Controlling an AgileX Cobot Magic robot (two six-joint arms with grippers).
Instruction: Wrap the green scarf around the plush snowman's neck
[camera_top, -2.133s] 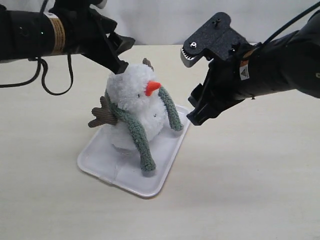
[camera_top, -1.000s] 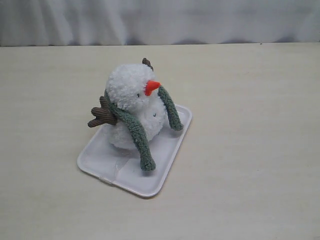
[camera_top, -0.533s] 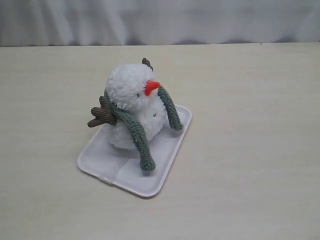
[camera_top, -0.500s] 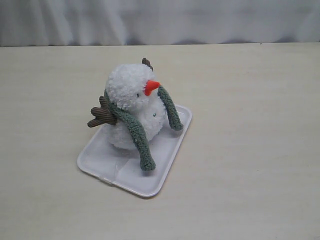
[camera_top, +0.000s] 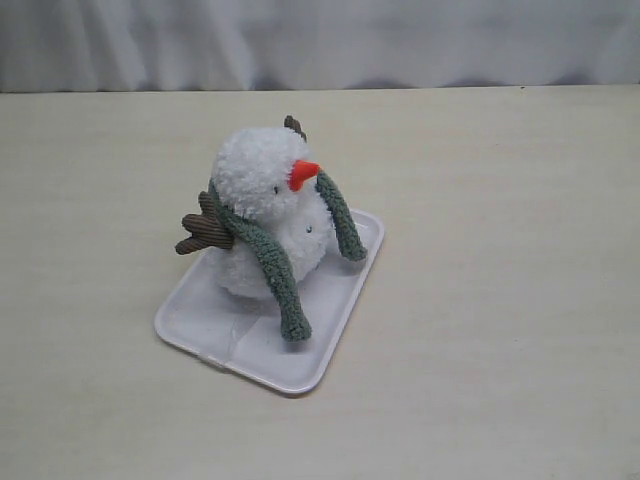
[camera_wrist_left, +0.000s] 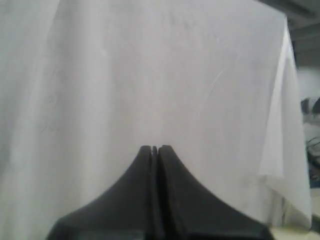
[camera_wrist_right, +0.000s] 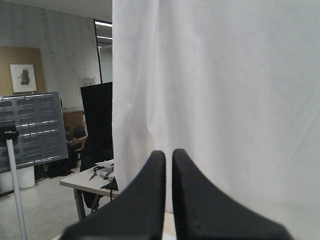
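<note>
- Sitting upright on the white tray (camera_top: 200, 325), the plush snowman (camera_top: 255, 180) carries the green scarf (camera_top: 270, 255) over its neck (camera_top: 298, 207), both ends hanging in front to keep it draped.
- Left jaws and right jaws: closed together, empty, facing a white curtain (camera_wrist_left: 150, 75).

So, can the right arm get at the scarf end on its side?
Probably, though not at once: the right gripper is shut and faces the curtain, out of the exterior view. Nothing stands in the way of the green scarf on that side.
</note>
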